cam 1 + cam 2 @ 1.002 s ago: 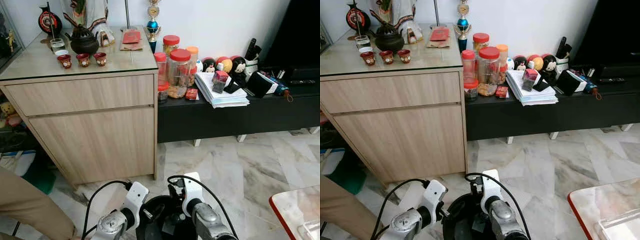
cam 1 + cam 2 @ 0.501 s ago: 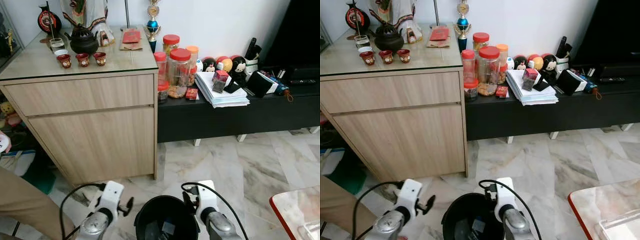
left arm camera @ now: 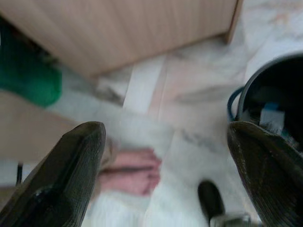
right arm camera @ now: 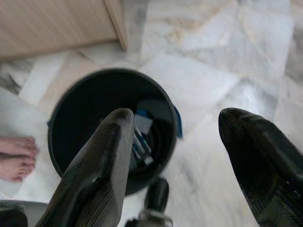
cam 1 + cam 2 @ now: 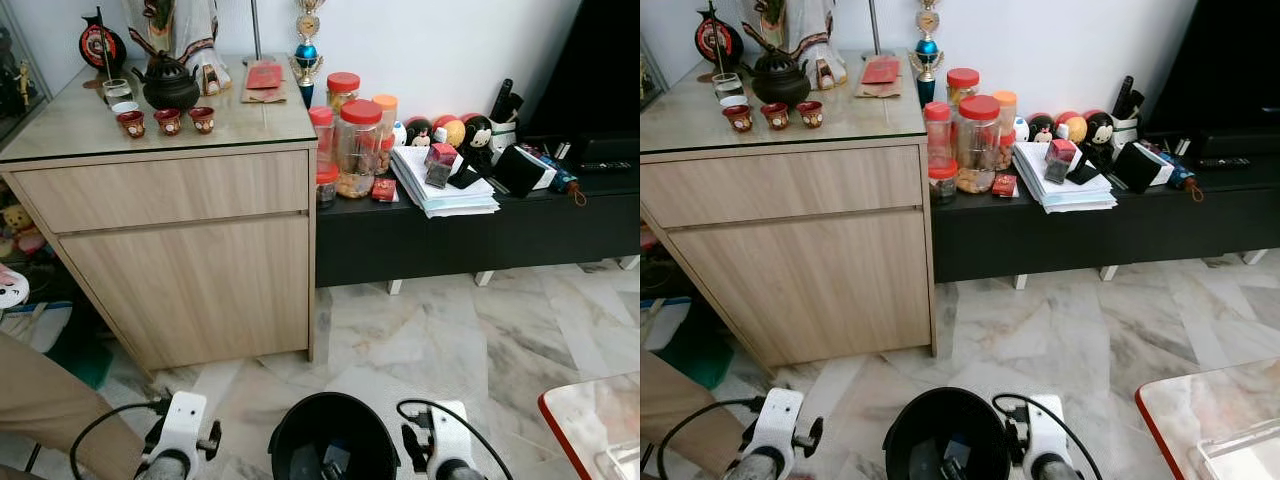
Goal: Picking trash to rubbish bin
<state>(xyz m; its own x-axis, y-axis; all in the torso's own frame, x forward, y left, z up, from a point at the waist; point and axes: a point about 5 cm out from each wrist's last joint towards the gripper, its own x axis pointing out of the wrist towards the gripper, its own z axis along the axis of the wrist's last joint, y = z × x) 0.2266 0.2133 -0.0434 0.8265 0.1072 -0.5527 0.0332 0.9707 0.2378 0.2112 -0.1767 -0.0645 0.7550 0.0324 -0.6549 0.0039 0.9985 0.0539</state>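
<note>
1. A black rubbish bin (image 5: 333,440) stands on the pale marble floor (image 5: 480,330) directly before the robot, between its two wrists, just in front of a light wooden cabinet (image 5: 180,250).
2. Seen from the right wrist, scraps of trash (image 4: 141,137), white and blue, lie at the bottom of the bin.
3. The right pincer (image 4: 189,156) hangs above the bin's rim with its two black fingers spread wide apart and nothing between them.
4. The left pincer (image 3: 165,165) is likewise spread wide and empty, poised over bare floor beside the bin, whose dark wall shows by one fingertip.
5. A person's bare foot (image 3: 130,171) rests on the marble on the robot's left; a tan trouser leg (image 5: 45,405) fills the lower left corner of the head view.
6. A green object (image 3: 28,80) lies at the base of the cabinet.
7. The cabinet's glass tabletop (image 5: 80,125) carries a dark teapot (image 5: 166,85) and three small red cups (image 5: 165,121) in a row, with a red packet (image 5: 264,75) and a trophy (image 5: 306,45) behind.
8. To the right a low black TV bench (image 5: 480,235) holds red-lidded jars (image 5: 358,135), a stack of papers (image 5: 440,185), round cartoon-mouse figures (image 5: 450,130) and remote controls (image 5: 505,98).
9. A red-edged marble tabletop (image 5: 595,420) juts into the lower right corner.
</note>
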